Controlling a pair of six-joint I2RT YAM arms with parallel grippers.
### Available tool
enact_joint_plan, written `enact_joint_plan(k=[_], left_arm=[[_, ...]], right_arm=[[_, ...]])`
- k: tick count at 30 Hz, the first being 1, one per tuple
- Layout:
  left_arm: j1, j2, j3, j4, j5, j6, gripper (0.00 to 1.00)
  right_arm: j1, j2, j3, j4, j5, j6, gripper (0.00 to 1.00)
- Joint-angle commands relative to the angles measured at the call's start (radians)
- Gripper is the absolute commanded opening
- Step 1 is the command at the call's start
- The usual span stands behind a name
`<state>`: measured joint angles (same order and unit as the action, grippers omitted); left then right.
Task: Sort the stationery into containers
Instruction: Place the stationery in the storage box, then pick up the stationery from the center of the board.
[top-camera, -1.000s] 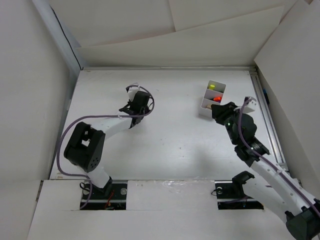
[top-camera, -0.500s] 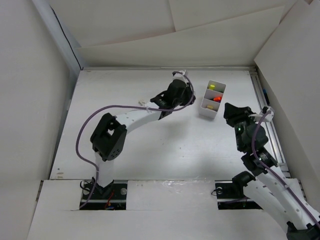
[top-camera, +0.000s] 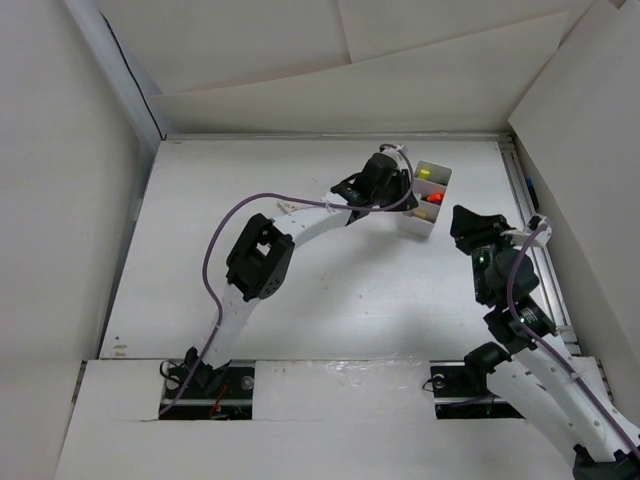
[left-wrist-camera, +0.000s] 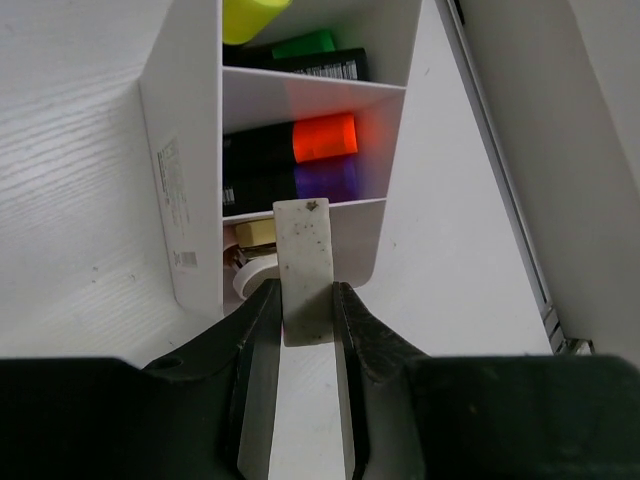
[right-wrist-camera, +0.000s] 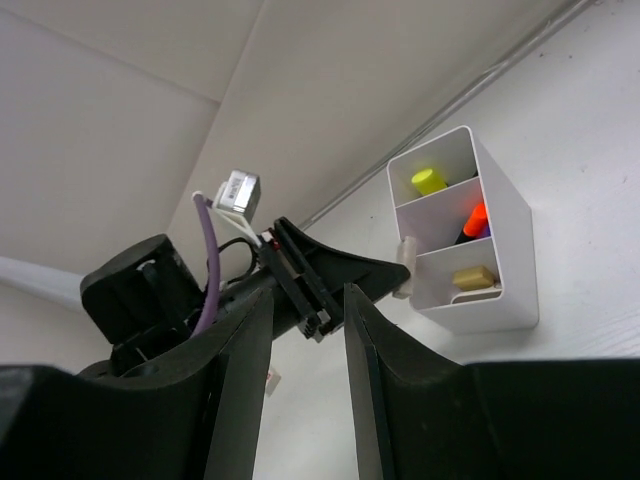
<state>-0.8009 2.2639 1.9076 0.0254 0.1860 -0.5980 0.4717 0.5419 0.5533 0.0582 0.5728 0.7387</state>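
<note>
White tabletop (top-camera: 330, 290), cardboard walls (top-camera: 60, 200) all round. Tub (left-wrist-camera: 190, 180) at 1 o'clock has three compartments. The nearest is half hidden behind the pale piece (left-wrist-camera: 303, 250), pinched by the left gripper (left-wrist-camera: 303, 292) at the tub's near end. Right gripper (right-wrist-camera: 305, 300) spread, empty, at 4 o'clock of tub. Side label (left-wrist-camera: 170, 190) and barcode (left-wrist-camera: 330, 68) unreadable.

Left hand (left-wrist-camera: 305, 300): both fingers (left-wrist-camera: 262, 340) clamped on pale piece (left-wrist-camera: 303, 255); piece flat, speckled, projecting ahead of fingertips.
Tub (left-wrist-camera: 185, 180): white, three compartments, on table (left-wrist-camera: 70, 200) directly ahead of hand; pale piece's tip overlaps nearest compartment.
Nearest compartment: tan block (left-wrist-camera: 255, 233), partly hidden.
Middle: orange-capped marker (left-wrist-camera: 322, 138), purple-capped marker (left-wrist-camera: 325, 182).
Farthest: yellow cap (left-wrist-camera: 250, 15), green item (left-wrist-camera: 305, 44), black barcoded item (left-wrist-camera: 320, 66).
</note>
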Motion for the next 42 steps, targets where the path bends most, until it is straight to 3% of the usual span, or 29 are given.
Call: enact_joint_plan(k=[1, 7, 20, 25, 32, 37, 38, 42], left_arm=[[-0.017, -0.001, 0.057, -0.010, 0.072, 0.018, 0.12], [-0.027, 0.037, 0.099, -0.022, 0.072, 0.038, 0.16], [-0.027, 0.046, 0.097, -0.022, 0.040, 0.047, 0.39], [-0.027, -0.024, 0.027, 0.001, 0.040, 0.047, 0.39], [-0.001, -0.351, -0.365, 0.129, -0.166, 0.047, 0.39], [0.159, -0.602, -0.733, 0.220, -0.238, -0.017, 0.37], [0.187, -0.631, -0.777, 0.244, -0.247, -0.032, 0.37], [0.299, -0.699, -0.878, 0.236, -0.298, -0.033, 0.36]], right_arm=[[0.002, 0.000, -0.003, 0.012, 0.015, 0.007, 0.40], [0.002, 0.000, -0.003, 0.012, 0.006, 0.007, 0.40], [0.002, 0.009, -0.003, 0.003, -0.005, 0.007, 0.42], [0.002, 0.000, -0.003, 0.003, -0.005, 0.007, 0.42], [0.002, 0.000, -0.003, 0.003, -0.005, -0.002, 0.42], [0.002, 0.023, 0.007, 0.003, -0.027, -0.002, 0.29], [0.002, 0.032, 0.007, 0.012, -0.027, -0.002, 0.22], [0.002, 0.055, 0.017, 0.012, -0.059, -0.012, 0.13]])
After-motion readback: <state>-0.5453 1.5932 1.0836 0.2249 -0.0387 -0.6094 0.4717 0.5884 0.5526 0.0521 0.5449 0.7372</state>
